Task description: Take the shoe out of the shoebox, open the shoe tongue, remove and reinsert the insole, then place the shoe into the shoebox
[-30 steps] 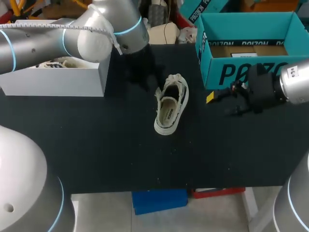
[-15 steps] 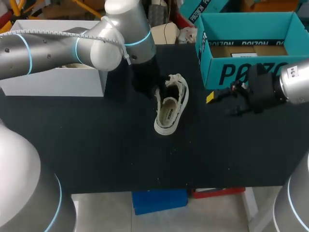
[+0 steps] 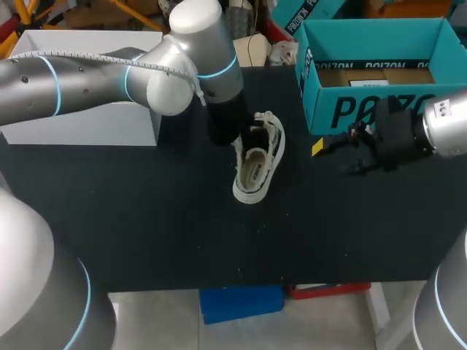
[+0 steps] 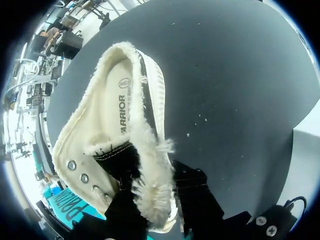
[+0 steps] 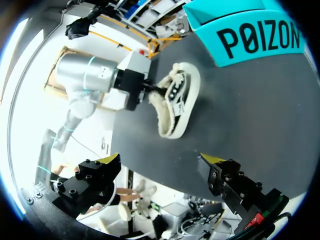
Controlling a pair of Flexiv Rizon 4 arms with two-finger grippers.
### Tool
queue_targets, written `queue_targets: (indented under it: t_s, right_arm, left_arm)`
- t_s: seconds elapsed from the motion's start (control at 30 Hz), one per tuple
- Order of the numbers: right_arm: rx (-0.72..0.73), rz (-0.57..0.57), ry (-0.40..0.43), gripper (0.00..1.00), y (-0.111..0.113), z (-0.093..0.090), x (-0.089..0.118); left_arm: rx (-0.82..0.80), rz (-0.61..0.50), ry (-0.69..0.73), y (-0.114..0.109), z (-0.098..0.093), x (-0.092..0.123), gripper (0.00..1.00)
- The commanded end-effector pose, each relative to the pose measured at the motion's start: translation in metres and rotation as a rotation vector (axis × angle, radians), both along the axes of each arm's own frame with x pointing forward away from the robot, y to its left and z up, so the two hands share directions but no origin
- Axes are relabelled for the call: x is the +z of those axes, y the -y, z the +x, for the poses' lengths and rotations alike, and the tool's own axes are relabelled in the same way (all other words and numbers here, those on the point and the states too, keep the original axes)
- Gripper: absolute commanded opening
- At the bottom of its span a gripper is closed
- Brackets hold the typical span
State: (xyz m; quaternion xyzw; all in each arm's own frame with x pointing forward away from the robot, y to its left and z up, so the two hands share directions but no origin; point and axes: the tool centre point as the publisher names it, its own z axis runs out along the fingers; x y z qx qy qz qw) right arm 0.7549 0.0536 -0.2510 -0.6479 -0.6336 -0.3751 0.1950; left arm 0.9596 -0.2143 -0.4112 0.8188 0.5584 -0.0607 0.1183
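— Where's the cream, fleece-lined canvas shoe (image 3: 257,162)?
— Mid-table, outside the boxes. Right gripper (image 5: 162,160) is spread wide and empty. Left gripper (image 4: 160,201) is at its collar; I can't tell if it's clamped.
— Risk?
— A shallow bite could slip and tip it.
— Count?
— Two shoes, two grippers; far left a white box (image 3: 76,125), far right a teal cardboard shoebox (image 3: 379,109).
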Motion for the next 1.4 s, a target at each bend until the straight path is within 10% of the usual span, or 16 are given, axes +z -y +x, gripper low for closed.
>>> queue_targets:
  t_s: [0.03, 0.47, 0.73, 1.0, 1.4]
  right_arm:
    - [0.000, -0.002, -0.002, 1.00, -0.001, 0.001, 0.000]
    - [0.000, -0.002, -0.002, 1.00, -0.001, 0.001, 0.000]
    - [0.000, -0.002, -0.002, 1.00, -0.001, 0.001, 0.000]
    - [0.000, -0.002, -0.002, 1.00, -0.001, 0.001, 0.000]
    - [0.000, -0.002, -0.002, 1.00, -0.001, 0.001, 0.000]
  left_arm:
    - [-0.017, -0.004, 0.024, -0.001, -0.004, 0.002, 0.00]
    - [0.038, -0.049, -0.016, -0.010, -0.010, 0.110, 0.00]
    - [0.409, -0.099, -0.081, -0.041, 0.012, 0.188, 0.00]
    - [0.915, -0.282, -0.027, -0.126, 0.060, 0.228, 0.00]
    - [1.381, -0.486, 0.019, -0.256, 0.091, 0.234, 0.00]
